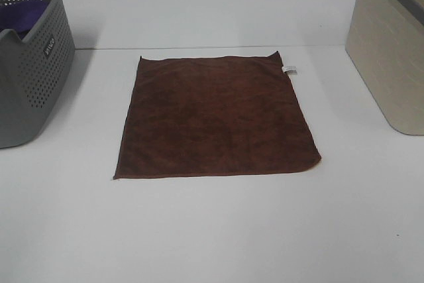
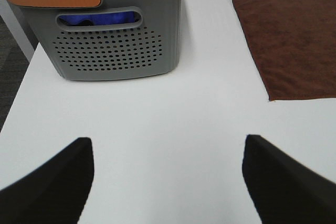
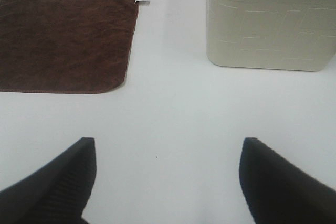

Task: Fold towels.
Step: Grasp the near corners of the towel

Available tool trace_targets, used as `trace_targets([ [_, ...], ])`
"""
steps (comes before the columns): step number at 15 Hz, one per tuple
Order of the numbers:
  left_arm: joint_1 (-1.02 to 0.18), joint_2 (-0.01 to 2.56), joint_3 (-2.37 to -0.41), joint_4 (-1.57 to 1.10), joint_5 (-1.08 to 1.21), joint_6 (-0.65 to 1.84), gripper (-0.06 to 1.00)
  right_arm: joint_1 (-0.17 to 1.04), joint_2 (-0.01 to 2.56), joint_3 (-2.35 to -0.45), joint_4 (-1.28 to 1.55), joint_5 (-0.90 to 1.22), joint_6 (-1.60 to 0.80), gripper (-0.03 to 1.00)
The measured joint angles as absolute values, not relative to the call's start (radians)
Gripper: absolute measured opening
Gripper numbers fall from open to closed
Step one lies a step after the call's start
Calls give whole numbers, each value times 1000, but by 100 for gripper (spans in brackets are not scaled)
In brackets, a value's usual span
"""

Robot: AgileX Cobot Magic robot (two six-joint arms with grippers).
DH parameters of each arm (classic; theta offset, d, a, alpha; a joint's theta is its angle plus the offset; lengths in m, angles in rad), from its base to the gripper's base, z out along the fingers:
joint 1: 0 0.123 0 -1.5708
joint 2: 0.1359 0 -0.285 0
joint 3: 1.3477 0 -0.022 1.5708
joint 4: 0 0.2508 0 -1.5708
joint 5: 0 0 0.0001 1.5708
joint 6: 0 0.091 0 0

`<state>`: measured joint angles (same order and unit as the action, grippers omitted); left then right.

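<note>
I see the white tabletop (image 1: pixel 212 236) bearing a dark reddish-brown square terry towel (image 1: pixel 215 120), flat, between a grey perforated plastic basket (image 1: pixel 36 84) and a beige bin (image 1: pixel 391 64).

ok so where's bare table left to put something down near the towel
Widest bare patch: the white table in front of the dark reddish-brown square terry towel. Narrower lanes run between the towel and the grey perforated plastic basket, and between it and the beige plastic bin. The far corners are taken by those two.
</note>
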<state>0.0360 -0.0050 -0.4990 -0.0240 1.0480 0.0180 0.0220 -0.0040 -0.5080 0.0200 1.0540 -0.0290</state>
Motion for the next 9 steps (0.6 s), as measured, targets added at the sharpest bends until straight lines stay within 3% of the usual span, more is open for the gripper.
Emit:
trace_targets([
  [9,36,-5,-499,-24,1048,18,73,22,-4,-508,20,1054,-29,74],
])
